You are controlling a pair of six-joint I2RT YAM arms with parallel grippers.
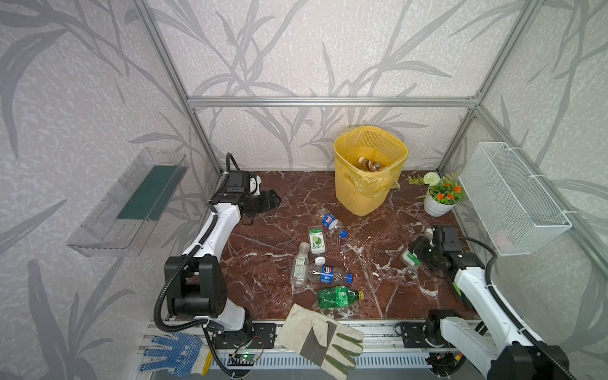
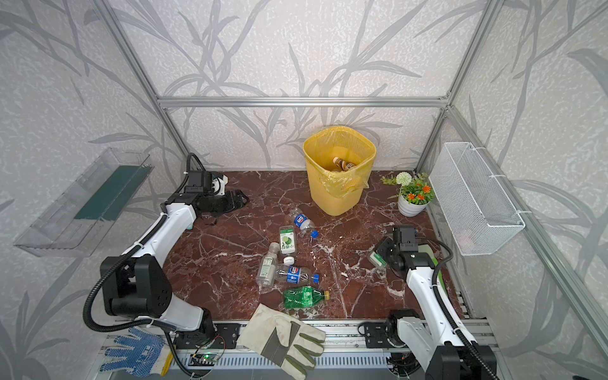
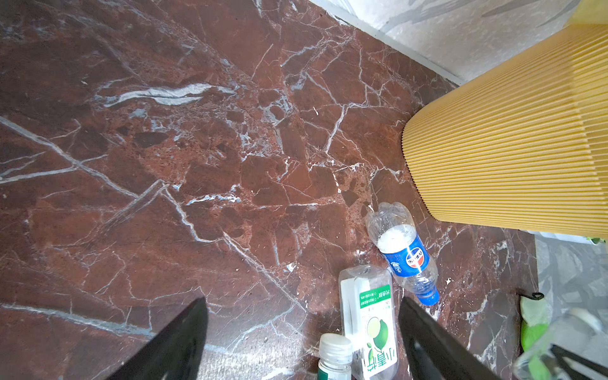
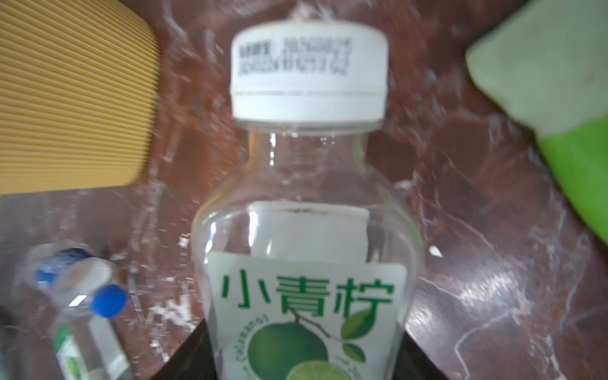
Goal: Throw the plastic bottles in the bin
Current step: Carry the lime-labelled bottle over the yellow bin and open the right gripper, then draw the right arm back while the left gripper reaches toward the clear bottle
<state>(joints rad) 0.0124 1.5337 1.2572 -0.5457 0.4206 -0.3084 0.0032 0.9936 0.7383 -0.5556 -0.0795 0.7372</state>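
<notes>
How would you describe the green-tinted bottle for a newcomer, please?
Find the pale work glove at the front edge of the marble table. Behind it lies the green-tinted bottle, the only one with coloured plastic and a yellow cap.

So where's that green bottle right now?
In both top views the green bottle lies on its side at front centre, between the pale work glove and a blue-labelled bottle.

A: Does the lime bottle show whole in the right wrist view?
B: No, the edge cuts its base; the blue-capped bottle nearby is blurred.
A: Inside the bin?
B: A brown bottle, half hidden.
</notes>
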